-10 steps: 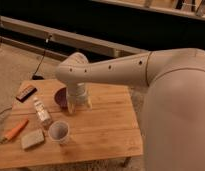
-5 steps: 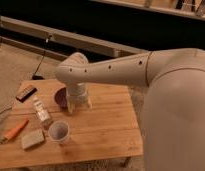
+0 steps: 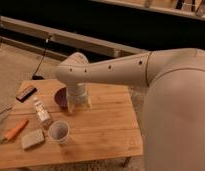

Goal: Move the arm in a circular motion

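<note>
— One arm (image 3: 121, 70) takes the whole right side. Where does it go?

— It comes in from the right, thick and cream-white, with small dark holes along it. It bends at a rounded elbow (image 3: 72, 69) over the back part of the surface (image 3: 108, 132) and then points straight down. The pincer (image 3: 79, 106) is at the low end, well above the wood and just beside a dark bowl (image 3: 59, 97).

— Is the pincer open? Does it hold something?

— It is partly open, and I see nothing in it.

— What is on the surface?

— It is a low one of light wood planks. Near the back left corner lies a flat dark object (image 3: 27, 92). A small bottle (image 3: 42, 111) lies between the bowl and the left edge. In front of it a white cup (image 3: 59, 131) stands upright. A carrot (image 3: 16, 129) lies at the left edge, and a pale sponge (image 3: 32, 139) is between the carrot and the cup, apart from both.

— And the room?

— The floor is a beige carpet (image 3: 16, 65). A black cable (image 3: 42, 59) runs over it behind the surface. Along the bottom of the dark wall (image 3: 121, 22) goes a long pale rail (image 3: 86, 42).
</note>
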Robot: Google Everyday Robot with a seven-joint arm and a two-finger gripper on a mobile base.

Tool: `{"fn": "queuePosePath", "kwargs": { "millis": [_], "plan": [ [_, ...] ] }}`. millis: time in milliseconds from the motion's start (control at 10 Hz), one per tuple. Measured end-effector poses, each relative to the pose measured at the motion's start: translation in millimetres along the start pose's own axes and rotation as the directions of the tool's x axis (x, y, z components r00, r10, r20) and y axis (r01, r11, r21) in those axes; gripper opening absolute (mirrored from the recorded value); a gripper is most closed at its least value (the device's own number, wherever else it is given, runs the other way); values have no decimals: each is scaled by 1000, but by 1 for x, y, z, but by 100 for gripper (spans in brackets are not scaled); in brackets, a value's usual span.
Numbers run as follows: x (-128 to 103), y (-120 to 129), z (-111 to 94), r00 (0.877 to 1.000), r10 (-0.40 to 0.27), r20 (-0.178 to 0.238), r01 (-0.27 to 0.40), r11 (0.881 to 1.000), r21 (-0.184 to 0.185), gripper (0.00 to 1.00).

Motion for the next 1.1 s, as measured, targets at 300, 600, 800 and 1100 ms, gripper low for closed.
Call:
{"fn": "queuePosePath", "kwargs": {
  "millis": [300, 600, 800, 1100],
  "plan": [
    [2, -1, 0, 1000, -2, 2, 2, 1000, -1, 65],
    [28, -21, -2, 1000, 7, 10, -8, 1000, 15, 65],
    [49, -42, -5, 999, 44, 13, -44, 998, 34, 65],
    [63, -103, -11, 984, 172, 50, -175, 982, 74, 65]
  ]
}}
